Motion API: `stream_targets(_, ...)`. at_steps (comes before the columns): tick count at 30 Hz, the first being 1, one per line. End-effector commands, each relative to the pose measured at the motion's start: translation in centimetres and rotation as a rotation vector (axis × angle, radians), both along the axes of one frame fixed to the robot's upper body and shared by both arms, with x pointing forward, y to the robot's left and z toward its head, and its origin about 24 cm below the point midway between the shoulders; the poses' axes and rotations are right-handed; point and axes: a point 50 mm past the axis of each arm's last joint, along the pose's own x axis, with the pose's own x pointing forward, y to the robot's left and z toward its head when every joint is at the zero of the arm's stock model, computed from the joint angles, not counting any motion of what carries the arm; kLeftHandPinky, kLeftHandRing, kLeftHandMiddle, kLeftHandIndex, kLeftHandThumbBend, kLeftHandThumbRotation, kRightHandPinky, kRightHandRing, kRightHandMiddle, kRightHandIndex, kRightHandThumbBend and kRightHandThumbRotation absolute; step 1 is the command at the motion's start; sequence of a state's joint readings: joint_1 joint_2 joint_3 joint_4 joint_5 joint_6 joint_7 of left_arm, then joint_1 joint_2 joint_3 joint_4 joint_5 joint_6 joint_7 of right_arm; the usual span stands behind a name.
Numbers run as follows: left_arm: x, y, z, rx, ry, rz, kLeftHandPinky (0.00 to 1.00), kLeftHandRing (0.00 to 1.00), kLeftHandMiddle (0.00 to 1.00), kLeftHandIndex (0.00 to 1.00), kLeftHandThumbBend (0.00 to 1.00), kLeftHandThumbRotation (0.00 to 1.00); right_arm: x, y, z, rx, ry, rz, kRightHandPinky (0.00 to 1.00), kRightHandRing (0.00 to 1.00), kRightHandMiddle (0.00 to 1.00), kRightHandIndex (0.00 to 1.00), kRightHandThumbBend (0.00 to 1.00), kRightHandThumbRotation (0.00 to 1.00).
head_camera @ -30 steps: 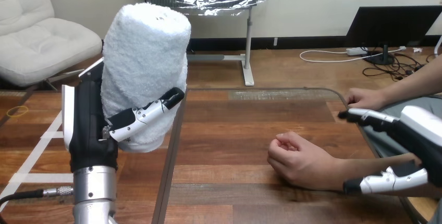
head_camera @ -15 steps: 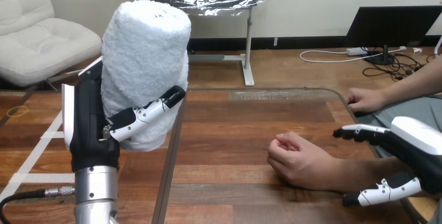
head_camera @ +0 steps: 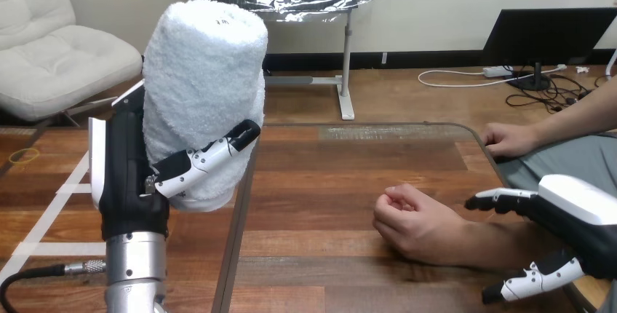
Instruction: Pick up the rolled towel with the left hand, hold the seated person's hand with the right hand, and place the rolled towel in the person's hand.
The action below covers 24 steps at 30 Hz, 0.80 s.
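Head view, and we start at the left of the frame: the left hand (head_camera: 134,182) is clamped on the towel (head_camera: 204,94), thumb wrapped across the front of the white roll, palm backing it from behind. The towel stands upright in that grip, rising tall above the hand into the upper left of the frame, well apart from where it has to go. Upright makes sense to me: a roll pinned that way should not unwind, and it can be tipped over into a waiting palm.

Over to the lower right now. The right hand (head_camera: 578,215) reaches in with its fingers (head_camera: 502,198) stretched out and its thumb spread low, gripping nothing. Fingers sit higher in the picture, thumb lower, and the person's forearm (head_camera: 502,244) runs between them. That looks like a bracket ready to close on the wrist; whether any part of it touches the arm, I cannot tell.

Just left of those fingertips, at centre right, the person's hand (head_camera: 415,222) rests on the wooden table (head_camera: 327,175), loosely curled, so there is no open palm for a towel yet.

My read: pickup done, the holding step in hand, the placing not begun. The person's other hand (head_camera: 509,138) lies at the table's edge in the upper right, apart from all of this.
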<state>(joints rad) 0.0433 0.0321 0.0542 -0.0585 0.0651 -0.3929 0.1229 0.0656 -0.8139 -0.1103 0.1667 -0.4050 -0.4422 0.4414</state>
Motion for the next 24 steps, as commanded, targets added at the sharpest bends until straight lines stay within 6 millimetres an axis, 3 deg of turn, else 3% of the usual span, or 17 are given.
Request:
stream_targets(1,0.7,-0.3,2.7,-0.003,-0.145,-0.019,0.22,0.27,0.32,0.37,0.53,0.0,1.6,0.3,1.8,-0.023,-0.084,0.015,0.82,0.84,0.85,0.84,1.0,0.37)
stream_targets(24,0.6,0.0,2.9,0.002,-0.161,-0.02,0.22,0.26,0.32,0.37,0.52,0.0,2.4,0.1,0.3,-0.041,-0.075,-0.015,0.8,0.82,0.83,0.83,1.0,0.28)
